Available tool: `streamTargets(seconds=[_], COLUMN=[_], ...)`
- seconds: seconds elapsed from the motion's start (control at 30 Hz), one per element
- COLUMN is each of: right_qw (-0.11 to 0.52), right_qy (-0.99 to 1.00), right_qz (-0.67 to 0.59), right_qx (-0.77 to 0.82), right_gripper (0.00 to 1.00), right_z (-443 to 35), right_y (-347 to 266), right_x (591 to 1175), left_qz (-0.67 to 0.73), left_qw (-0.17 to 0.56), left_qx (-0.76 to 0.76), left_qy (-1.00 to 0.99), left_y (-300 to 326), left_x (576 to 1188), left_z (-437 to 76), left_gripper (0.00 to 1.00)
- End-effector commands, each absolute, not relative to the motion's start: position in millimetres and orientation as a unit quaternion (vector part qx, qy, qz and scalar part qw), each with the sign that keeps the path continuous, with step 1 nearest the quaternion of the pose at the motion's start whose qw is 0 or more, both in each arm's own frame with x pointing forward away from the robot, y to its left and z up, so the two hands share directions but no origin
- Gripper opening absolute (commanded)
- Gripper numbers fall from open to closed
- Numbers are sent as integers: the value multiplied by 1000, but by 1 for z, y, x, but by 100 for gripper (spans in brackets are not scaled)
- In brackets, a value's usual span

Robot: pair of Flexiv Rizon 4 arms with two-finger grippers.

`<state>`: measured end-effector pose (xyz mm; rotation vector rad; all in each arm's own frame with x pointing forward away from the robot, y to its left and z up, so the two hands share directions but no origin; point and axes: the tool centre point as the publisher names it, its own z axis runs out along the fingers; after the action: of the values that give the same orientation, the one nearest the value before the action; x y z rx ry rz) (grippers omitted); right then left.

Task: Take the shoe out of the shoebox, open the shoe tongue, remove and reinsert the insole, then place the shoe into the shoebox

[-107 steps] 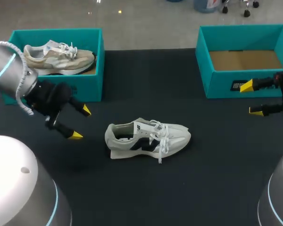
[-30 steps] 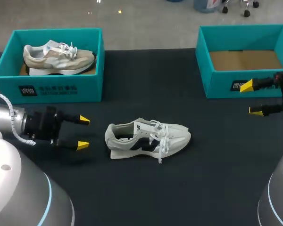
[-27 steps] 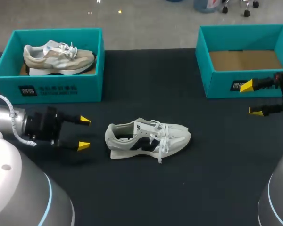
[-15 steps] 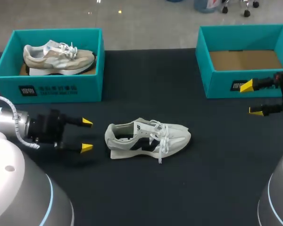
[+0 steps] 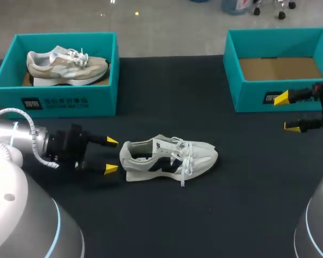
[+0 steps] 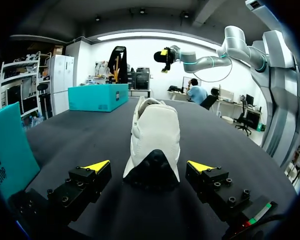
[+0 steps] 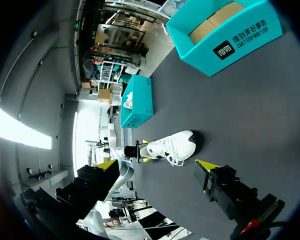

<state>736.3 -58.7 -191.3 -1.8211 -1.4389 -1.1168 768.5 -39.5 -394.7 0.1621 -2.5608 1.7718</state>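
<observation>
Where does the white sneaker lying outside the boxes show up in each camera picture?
Head view: white sneaker in the middle, heel toward the left hand.
Left wrist view: sneaker seen heel-on, just ahead of that hand's open fingers.
Right wrist view: sneaker far ahead of the right hand.
Shared landmark: the empty teal shoebox.

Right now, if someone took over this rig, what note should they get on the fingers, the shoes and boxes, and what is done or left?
Left gripper: open, one finger on either side of the white shoe's heel, not gripping.
Right gripper: open, holding nothing, in front of the empty right shoebox.
The white shoe stands upright on the table, between the boxes. A beige shoe sits in the left shoebox.
Done: shoe out of the box.
Left: open the tongue, remove and reinsert the insole, put the shoe back.
</observation>
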Motion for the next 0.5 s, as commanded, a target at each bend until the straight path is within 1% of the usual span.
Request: streamTargets(seconds=[0.03, 0.5], right_qw=[278, 278], right_qy=[-537, -537], right_qz=[-415, -415], right_qx=[-680, -680], right_gripper=[100, 100], right_z=[-191, -191], right_y=[-58, -58], right_x=[736, 736], left_qz=[571, 571], left_qw=[22, 43], left_qx=[47, 40], left_qy=[-819, -819], left_y=[-48, -65], left_x=[775, 763], left_z=[-400, -406], left_gripper=[100, 100])
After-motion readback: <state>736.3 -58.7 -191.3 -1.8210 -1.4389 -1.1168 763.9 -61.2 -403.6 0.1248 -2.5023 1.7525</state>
